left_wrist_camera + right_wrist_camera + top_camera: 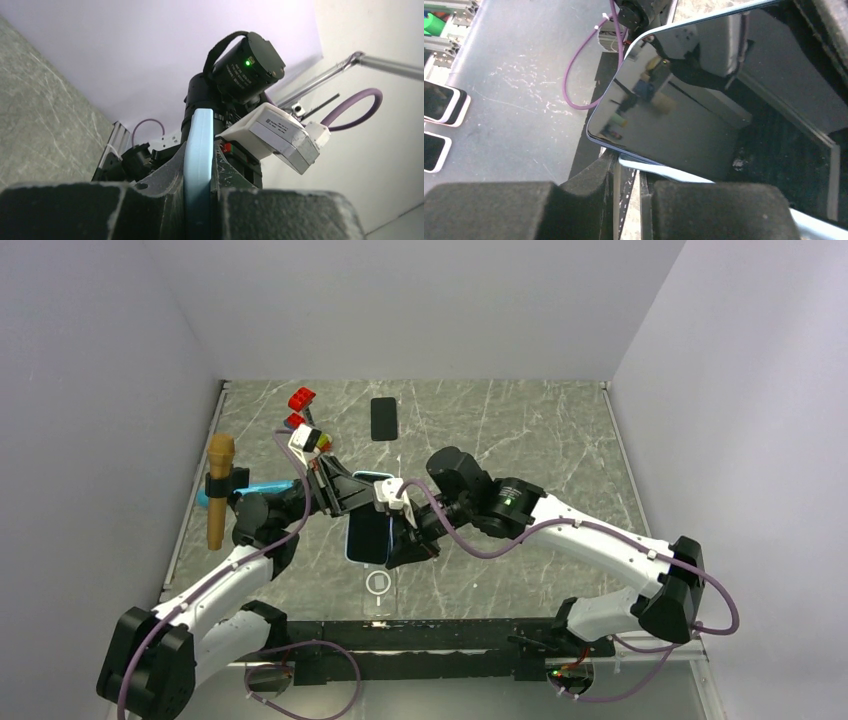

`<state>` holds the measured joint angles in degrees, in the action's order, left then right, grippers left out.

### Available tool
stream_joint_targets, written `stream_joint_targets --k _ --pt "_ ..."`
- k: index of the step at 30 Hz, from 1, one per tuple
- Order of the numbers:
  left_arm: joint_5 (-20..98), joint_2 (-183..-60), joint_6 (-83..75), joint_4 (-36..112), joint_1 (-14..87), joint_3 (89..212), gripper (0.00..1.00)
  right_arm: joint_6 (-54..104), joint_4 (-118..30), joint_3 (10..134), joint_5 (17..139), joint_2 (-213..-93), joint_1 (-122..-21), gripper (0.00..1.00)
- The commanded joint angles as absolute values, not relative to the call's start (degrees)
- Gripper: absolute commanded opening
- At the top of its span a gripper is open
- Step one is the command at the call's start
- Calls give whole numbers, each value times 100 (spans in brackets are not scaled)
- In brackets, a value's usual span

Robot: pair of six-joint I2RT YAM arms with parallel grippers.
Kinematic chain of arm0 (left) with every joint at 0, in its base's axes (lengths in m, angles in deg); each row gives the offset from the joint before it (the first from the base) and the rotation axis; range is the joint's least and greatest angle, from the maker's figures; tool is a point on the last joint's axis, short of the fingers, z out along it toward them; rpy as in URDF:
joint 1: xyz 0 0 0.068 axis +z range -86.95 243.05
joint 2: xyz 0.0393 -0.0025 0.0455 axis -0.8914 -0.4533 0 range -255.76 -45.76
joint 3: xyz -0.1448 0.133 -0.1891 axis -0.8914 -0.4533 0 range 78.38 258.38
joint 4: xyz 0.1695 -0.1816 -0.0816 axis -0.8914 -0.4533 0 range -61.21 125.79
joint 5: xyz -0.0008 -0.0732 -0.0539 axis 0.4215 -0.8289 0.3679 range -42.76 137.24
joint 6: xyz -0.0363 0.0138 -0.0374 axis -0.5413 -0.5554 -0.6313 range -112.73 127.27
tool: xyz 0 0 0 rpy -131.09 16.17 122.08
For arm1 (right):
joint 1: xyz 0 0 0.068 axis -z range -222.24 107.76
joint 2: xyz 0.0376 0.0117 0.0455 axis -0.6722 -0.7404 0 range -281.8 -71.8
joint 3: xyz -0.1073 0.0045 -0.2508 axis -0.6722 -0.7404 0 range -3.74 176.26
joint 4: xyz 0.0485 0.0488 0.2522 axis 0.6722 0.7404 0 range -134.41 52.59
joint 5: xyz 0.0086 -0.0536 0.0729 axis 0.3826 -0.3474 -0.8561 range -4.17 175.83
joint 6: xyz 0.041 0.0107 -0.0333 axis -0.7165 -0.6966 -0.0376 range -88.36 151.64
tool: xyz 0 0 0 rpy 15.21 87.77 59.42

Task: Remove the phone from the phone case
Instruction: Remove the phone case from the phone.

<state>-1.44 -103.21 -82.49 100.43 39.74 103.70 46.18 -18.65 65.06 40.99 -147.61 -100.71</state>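
Observation:
The phone (pixel 368 532), dark screen up in a light blue phone case (pixel 372 476), hangs above the table between both arms. My left gripper (pixel 350 495) is shut on its far end; in the left wrist view the blue case edge (pixel 199 160) is clamped between the fingers (pixel 200 215). My right gripper (pixel 402 540) is at the near right edge. In the right wrist view the phone (pixel 684 110) has lifted off the case lip (pixel 664 171) at one corner, and my nearly closed right gripper (pixel 628 172) pinches that lip at its tips.
A black phone (pixel 383 419) lies at the back of the marble table. A clear case with a ring (pixel 378 583) lies near the arm bases. Red blocks (pixel 301 398) sit at the back left, and a brown cylinder (pixel 219 490) stands by the left wall.

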Motion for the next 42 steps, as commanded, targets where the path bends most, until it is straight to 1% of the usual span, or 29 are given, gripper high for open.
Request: stream_joint_targets --k 1,3,4,6,7,8,9,10,11,14,17,18,22,23,24,25,27,28,29,31,32,35,36,40,42 --pt "101 -10369 -8499 9228 3552 10000 0 5478 -4611 7433 4950 -14822 -10102 0" --pt "226 -10288 -8475 9140 3544 9964 0 5276 -4723 7356 5197 -14827 -10107 0" --pt "284 -10248 -8449 9082 3542 9962 0 5079 -4922 7228 5569 -14803 -10114 0" --pt "330 -10197 -8430 9022 3535 9981 0 4437 -5560 6711 6845 -14648 -10112 0" --pt "342 -10178 -8439 9039 3534 9993 0 4060 -5895 6409 7714 -14570 -10108 0" --pt "371 -10163 -8436 9052 3531 9999 0 3644 -6137 6125 8867 -14482 -10101 0" --pt "412 -10134 -8402 9027 3530 10011 0 3166 -6317 5869 9605 -14412 -10056 0" --pt "436 -10107 -8307 8893 3529 10018 0 2615 -6363 5618 10083 -14360 -9986 0" --pt "484 -10055 -8172 8675 3527 10036 0 2120 -6376 5429 10189 -14317 -9848 0" --pt "707 -9939 -7770 8024 3523 10090 0 1132 -6390 5095 9798 -14323 -9499 0" --pt "932 -9941 -7837 8244 3523 10000 0 721 -6522 5071 9116 -14469 -9306 0" --pt "962 -9971 -7920 8396 3520 9970 0 645 -6611 5056 8667 -14527 -9190 0" --pt "1022 -10093 -8185 9060 3518 9855 0 360 -7377 4846 6071 -14746 -8597 0" --pt "1054 -10070 -8186 9123 3515 9826 0 353 -7252 4828 5759 -14743 -8532 0" --pt "1087 -10024 -8128 9117 3517 9798 0 347 -7020 4795 5780 -14711 -8487 0" --pt "1139 -9968 -8024 9025 3514 9796 0 343 -6708 4784 5792 -14676 -8428 4" --pt "1228 -9789 -7693 8618 3516 9860 0 399 -6034 4861 5477 -14678 -8287 25" --pt "1282 -9697 -7455 8296 3513 9967 0 455 -5711 4930 5275 -14685 -8215 33" --pt "1365 -9584 -7191 7940 3510 10027 0 502 -5366 4973 5138 -14665 -8181 39" --pt "1565 -9411 -6596 7019 3518 10322 0 473 -4929 4933 4961 -14500 -8124 42" --pt "1683 -9327 -6255 6581 3514 10491 0 319 -4954 4817 4822 -14360 -8073 42" --pt "2500 -9099 -5271 5081 3514 10995 0 -844 -6129 3951 4113 -13952 -7863 41" --pt "2768 -9037 -5113 4918 3511 11038 0 -1283 -6656 3678 3893 -13902 -7853 41" --pt "3331 -8977 -4919 5082 3528 11039 0 -3060 -9299 2978 3161 -14369 -7964 41" --pt "3454 -9027 -4923 5057 3531 11099 0 -3647 -10504 2807 3097 -14579 -8056 41"
